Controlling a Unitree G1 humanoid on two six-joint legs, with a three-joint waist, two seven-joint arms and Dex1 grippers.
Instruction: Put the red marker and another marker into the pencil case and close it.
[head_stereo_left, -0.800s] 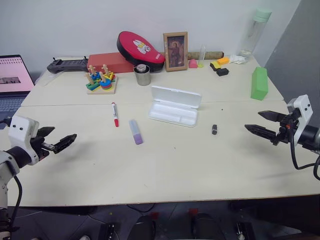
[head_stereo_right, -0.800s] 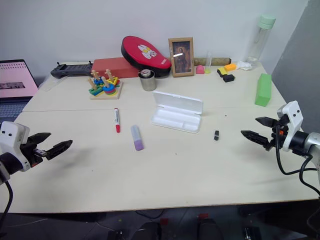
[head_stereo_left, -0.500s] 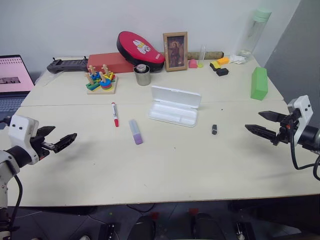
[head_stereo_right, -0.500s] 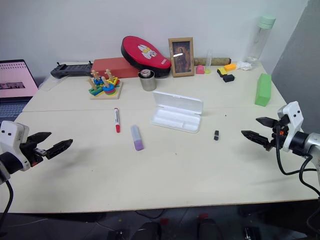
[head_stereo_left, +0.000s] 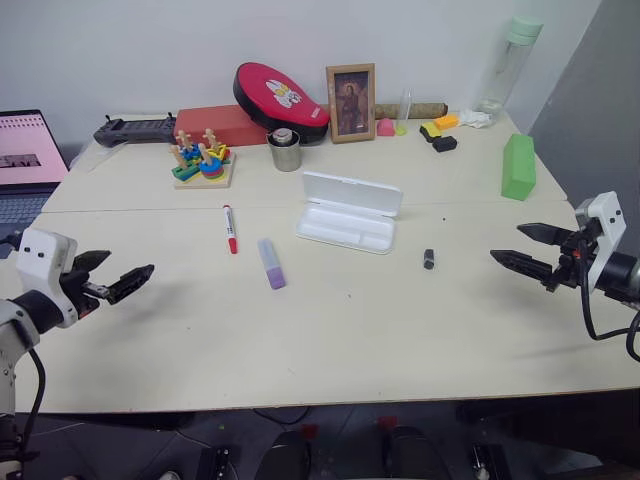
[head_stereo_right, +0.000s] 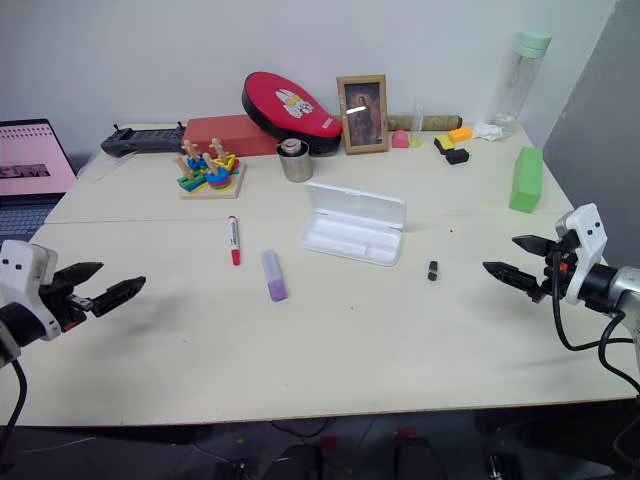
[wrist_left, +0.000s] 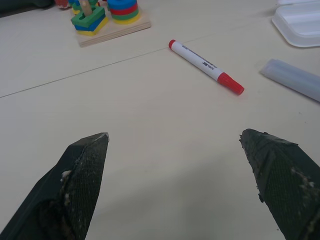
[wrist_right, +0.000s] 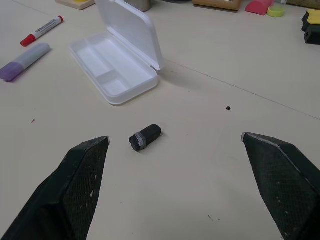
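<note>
**Both grippers wide, nothing held; markers on the table, case open**

My left gripper (head_stereo_left: 120, 281) hovers over the near left part of the table (head_stereo_left: 330, 330), fingers spread apart, empty. Ahead of it, well apart, lies the red marker (head_stereo_left: 229, 228), flat on the table, red cap toward me. Just beside that, toward the middle, the lavender marker (head_stereo_left: 271, 263) lies flat too; the two do not touch.

My right gripper (head_stereo_left: 524, 251) hangs over the table's right side, fingers likewise wide, gripping nothing. Between it and the pens sits a small black cylinder (head_stereo_left: 428, 259), loose on the table. Beyond that, near the table's middle, the pencil case (head_stereo_left: 347, 225) stands open, lid tilted up at the far side, its tray compartments bare.

Farther back: a wooden stacking toy (head_stereo_left: 203, 163), a metal cup (head_stereo_left: 285, 150), a framed picture (head_stereo_left: 351, 103), a green block (head_stereo_left: 518, 167).
</note>
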